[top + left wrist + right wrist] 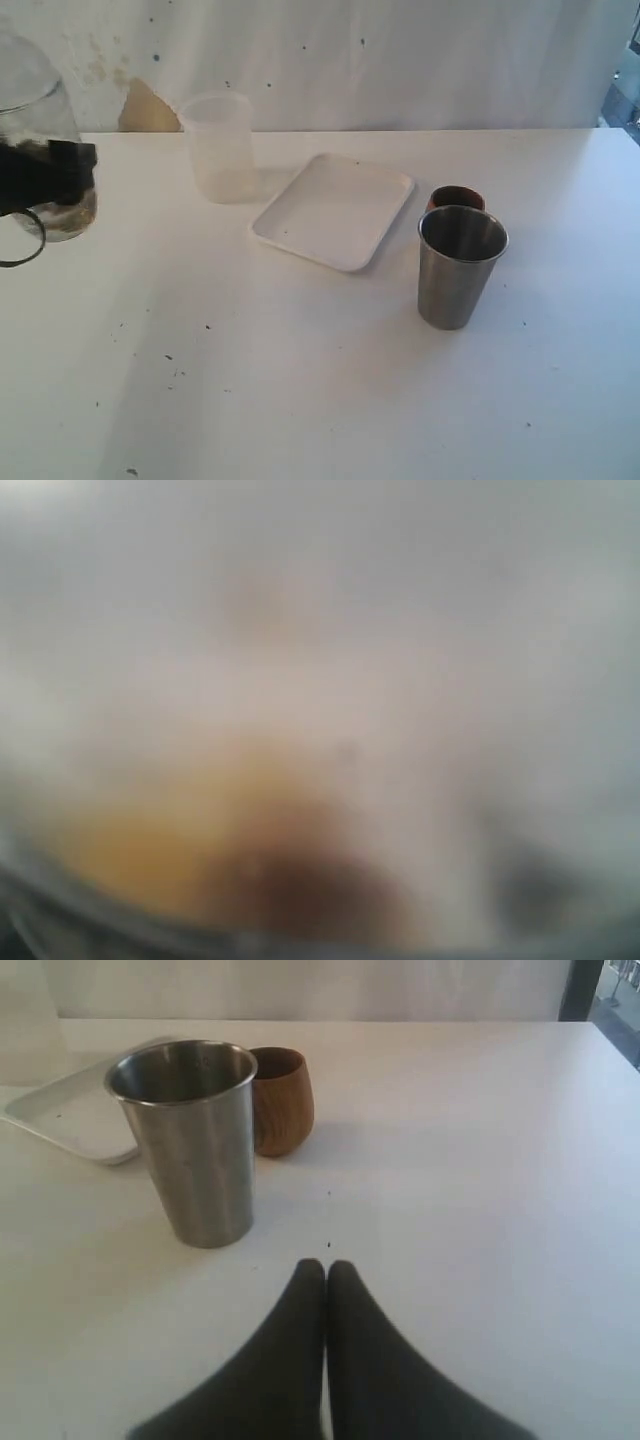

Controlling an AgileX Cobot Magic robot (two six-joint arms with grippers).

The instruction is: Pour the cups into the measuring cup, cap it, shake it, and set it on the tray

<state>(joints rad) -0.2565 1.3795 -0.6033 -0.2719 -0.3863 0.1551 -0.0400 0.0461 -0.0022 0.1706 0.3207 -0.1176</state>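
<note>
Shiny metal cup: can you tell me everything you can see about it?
The steel tumbler is brushed grey metal, tapered, wider at its open rim than at its base. It stands upright on the white table, to the right of the white tray and apart from it. The brown wooden cup sits close behind it; whether they touch is unclear. Nothing holds it: the shut right hand points toward it across a gap.

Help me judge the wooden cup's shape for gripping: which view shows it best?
The right wrist view: the wooden cup stands almost whole beside the steel tumbler, rim and side visible. The exterior view shows only its top behind the tumbler. The left wrist view is all blur.
</note>
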